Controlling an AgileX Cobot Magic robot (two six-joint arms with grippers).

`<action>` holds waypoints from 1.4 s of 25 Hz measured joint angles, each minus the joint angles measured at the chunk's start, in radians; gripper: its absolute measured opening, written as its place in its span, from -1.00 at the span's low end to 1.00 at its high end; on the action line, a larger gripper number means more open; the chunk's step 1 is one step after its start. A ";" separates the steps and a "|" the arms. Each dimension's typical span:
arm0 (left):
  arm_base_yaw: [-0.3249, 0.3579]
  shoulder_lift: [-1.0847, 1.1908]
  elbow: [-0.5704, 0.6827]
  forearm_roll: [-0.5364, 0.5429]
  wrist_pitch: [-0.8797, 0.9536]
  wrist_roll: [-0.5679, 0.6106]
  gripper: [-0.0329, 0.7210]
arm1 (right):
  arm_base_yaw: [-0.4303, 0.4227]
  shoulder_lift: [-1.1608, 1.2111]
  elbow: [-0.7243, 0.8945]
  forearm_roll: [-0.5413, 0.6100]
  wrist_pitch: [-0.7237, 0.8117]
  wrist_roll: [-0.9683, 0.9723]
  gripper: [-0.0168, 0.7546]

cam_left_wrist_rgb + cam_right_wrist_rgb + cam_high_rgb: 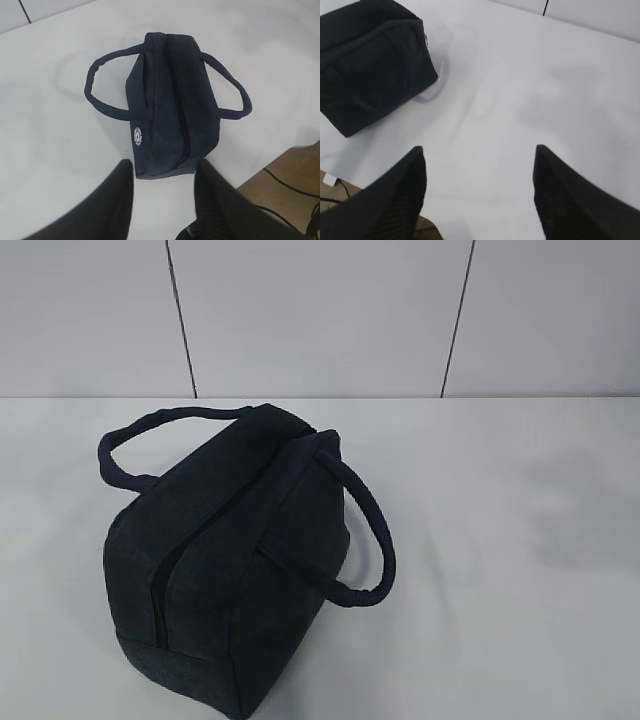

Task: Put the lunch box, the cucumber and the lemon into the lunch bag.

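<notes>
Nearest the lens in the left wrist view, the left tool [162,192] hangs with its dark jaws parted to a moderate gap, nothing between them, poised high above the desk. Over on the right wrist view, the right tool [480,187] stands wide and empty above bare white desk [520,100], well apart from the bag.

Moving out, there it is: the dark navy fabric lunch bag [225,560], boxy, standing near the front edge of the desk on the left side. Its zipper [172,100] runs along the top and looks closed; the silver ring pull I cannot make out. Two padded loop handles flop outward, one to each side [365,530], and a small white round emblem [138,135] sits on one long side, below a handle.

No lunch box, cucumber or lemon shows in any view, so they are somewhere out of frame.

My read on handling: the bag is soft and light, so it will sag and slide if tugged. Best hold would be a padded handle or the zipper end, one tool pinning the fabric while the other works the opening.

Farthest back, a pale panelled wall [320,310].
</notes>
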 joint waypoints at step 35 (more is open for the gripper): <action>-0.002 -0.851 0.650 0.082 -0.037 0.124 -0.26 | 0.000 -0.591 0.572 -0.012 -0.123 -0.062 0.32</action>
